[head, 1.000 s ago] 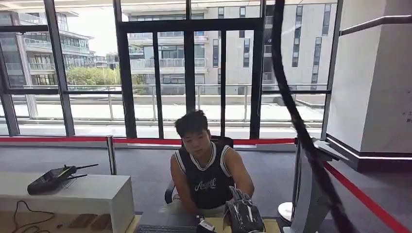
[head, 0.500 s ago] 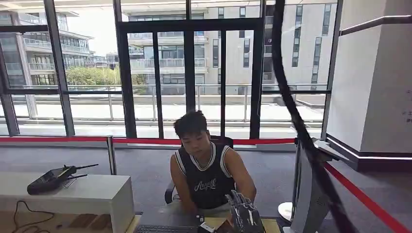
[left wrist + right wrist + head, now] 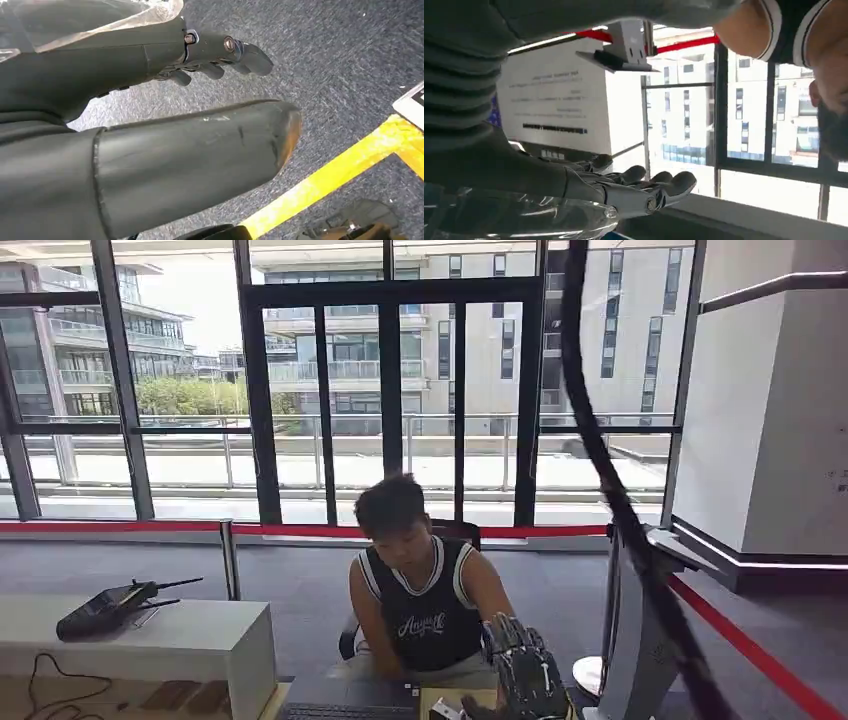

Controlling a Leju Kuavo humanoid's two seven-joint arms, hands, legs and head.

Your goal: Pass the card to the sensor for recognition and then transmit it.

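My right hand point(image 3: 525, 677) is raised over the near edge of the desk point(image 3: 440, 698), in front of a seated person point(image 3: 420, 590) in a dark sleeveless jersey. Its fingers point(image 3: 644, 184) are spread, with nothing between them and the thumb point(image 3: 574, 15). A small white and dark object point(image 3: 445, 708) lies on the desk just left of that hand; I cannot tell whether it is the card or the sensor. My left hand point(image 3: 165, 115) hangs over grey carpet with straight fingers point(image 3: 225, 55), holding nothing.
A keyboard point(image 3: 345, 710) lies on the desk's left part. A grey screen on a stand point(image 3: 635, 640) rises close to the right of my right hand. A black cable point(image 3: 600, 460) crosses the head view. A white bench point(image 3: 180, 640) carries a handheld device point(image 3: 105, 608). A red barrier tape point(image 3: 300, 530) runs behind.
My right hand has moved to the right and slightly up, its fingers now spread upward. The person has lowered the head and leaned forward a little.
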